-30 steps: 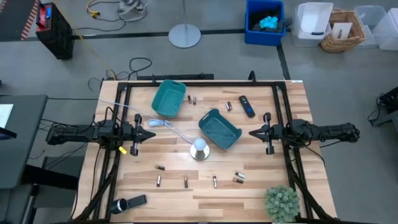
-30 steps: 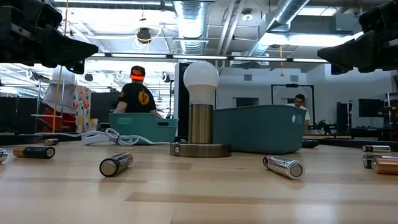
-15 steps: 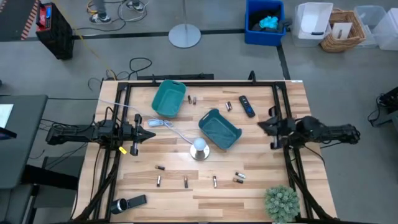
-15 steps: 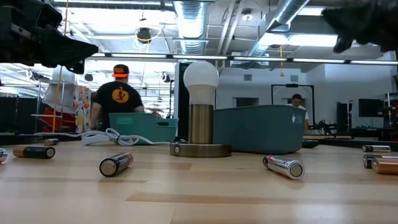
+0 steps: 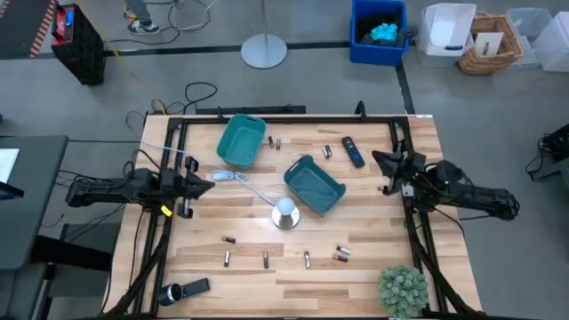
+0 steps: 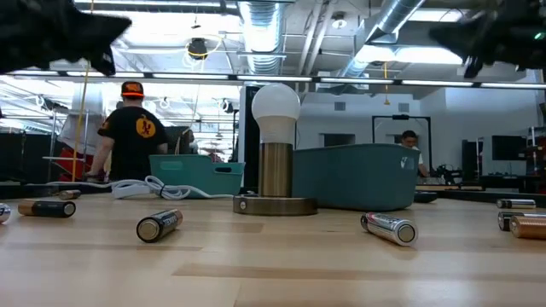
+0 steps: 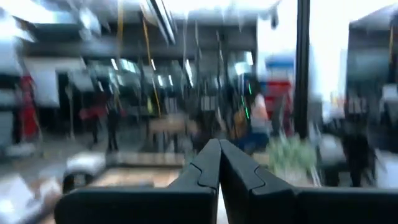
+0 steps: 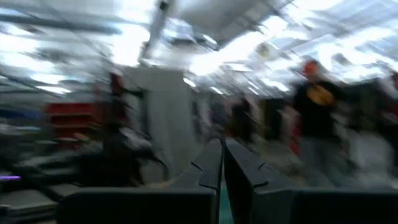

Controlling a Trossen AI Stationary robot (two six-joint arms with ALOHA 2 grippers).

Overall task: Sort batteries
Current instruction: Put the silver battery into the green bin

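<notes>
Now | wood table (image 5: 373,267): batteries (image 5: 265,260) scattered | room: person (image 6: 135,128) | both pincers clenched, empty

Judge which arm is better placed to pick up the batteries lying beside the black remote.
Right, probably. The right gripper hangs close to the black remote and the batteries beside it. The left gripper sits across the table, with both teal bins between it and them.

Left gripper (image 5: 210,185): your fingers are pressing together, empty, hovering at the left edge.
Right gripper (image 5: 375,159): your fingers are sitting nearly together, empty, angling inward.
</notes>
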